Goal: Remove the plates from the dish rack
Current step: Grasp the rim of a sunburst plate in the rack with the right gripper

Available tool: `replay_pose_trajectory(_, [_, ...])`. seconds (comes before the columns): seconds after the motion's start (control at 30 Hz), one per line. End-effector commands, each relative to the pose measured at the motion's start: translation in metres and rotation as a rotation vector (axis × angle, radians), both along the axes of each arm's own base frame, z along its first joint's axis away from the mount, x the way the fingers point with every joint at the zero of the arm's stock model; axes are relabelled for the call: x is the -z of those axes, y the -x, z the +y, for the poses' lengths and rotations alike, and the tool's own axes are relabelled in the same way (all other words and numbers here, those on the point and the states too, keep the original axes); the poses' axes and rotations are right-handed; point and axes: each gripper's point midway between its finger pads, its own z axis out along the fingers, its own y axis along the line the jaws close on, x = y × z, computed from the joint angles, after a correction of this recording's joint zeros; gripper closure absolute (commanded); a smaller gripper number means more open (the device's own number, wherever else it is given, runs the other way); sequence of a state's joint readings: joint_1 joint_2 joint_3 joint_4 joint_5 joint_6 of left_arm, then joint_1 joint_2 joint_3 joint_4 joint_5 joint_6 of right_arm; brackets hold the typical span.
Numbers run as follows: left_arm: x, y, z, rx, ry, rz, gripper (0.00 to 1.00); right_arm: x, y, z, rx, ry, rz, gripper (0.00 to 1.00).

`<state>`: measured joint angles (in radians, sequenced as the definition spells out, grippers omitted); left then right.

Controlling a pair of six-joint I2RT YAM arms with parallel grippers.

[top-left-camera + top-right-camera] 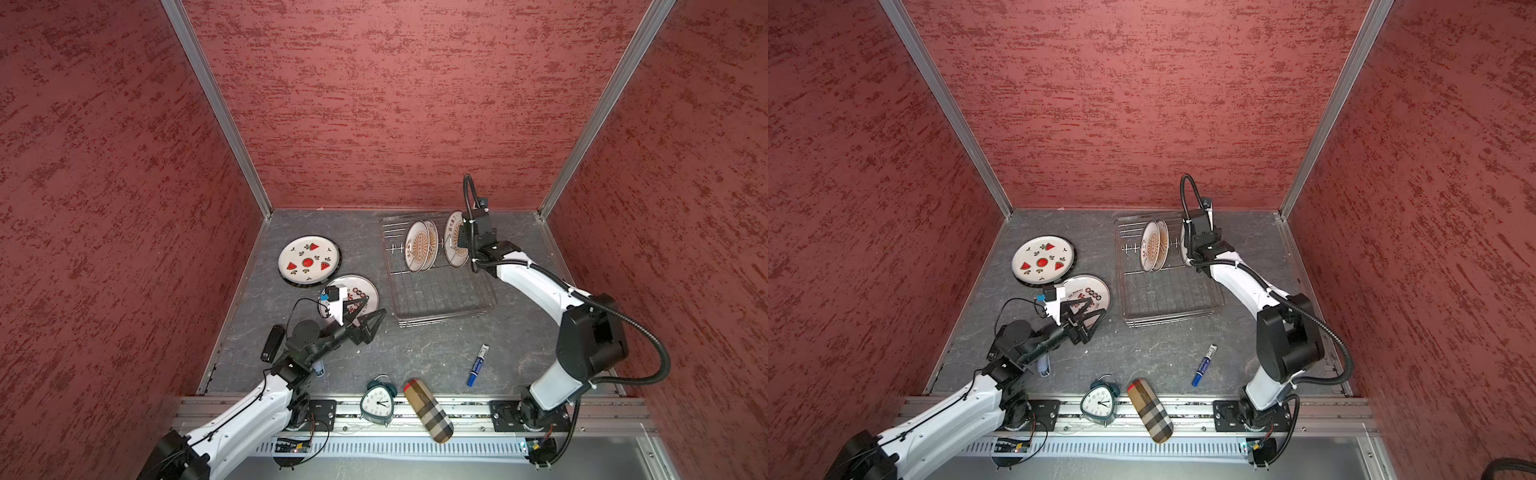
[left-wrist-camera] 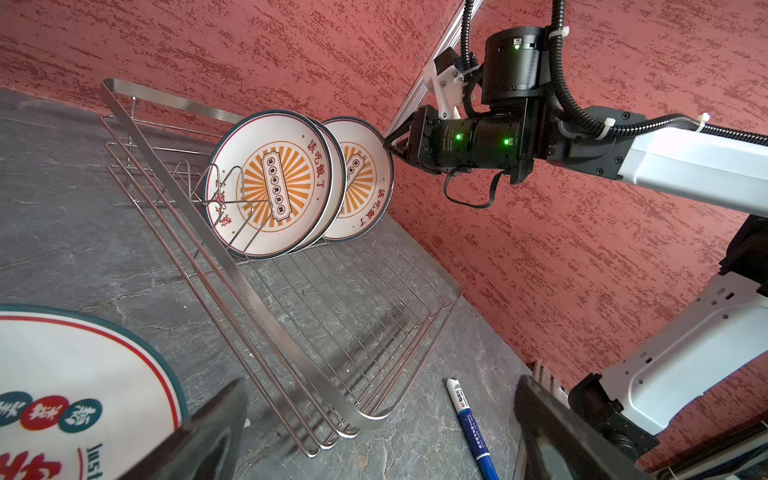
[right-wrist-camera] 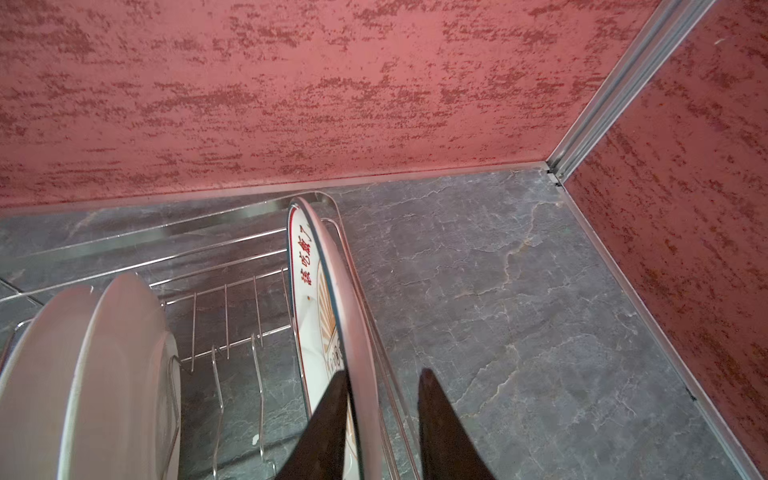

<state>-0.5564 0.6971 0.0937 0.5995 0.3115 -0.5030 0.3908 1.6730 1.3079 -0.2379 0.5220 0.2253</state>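
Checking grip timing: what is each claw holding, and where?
Nothing yet. Right claw straddles the end plate's top rim, one finger clear of it; left claw is open, empty.

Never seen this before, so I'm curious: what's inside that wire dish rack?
In the dish rack stand a close pair of upright sunburst plates, the rear one mostly covered by the front one, and a third plate whose rim the right end effector straddles.
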Motion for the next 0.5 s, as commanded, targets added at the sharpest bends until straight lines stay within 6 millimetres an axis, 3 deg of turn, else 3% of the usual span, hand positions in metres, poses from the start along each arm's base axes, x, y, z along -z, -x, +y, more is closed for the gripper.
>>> replay_pose_trajectory(0.0, [-0.013, -0.002, -0.002, -0.006, 0.005, -0.047, 0.01, 0.001, -0.004, 0.001, -0.012, 0.028, 0.025, 0.72])
replay_pose_trajectory(0.47, [-0.010, -0.006, -0.003, -0.016, -0.005, -0.033, 0.01, 0.026, -0.018, 0.004, 0.006, 0.094, 0.089, 0.90])
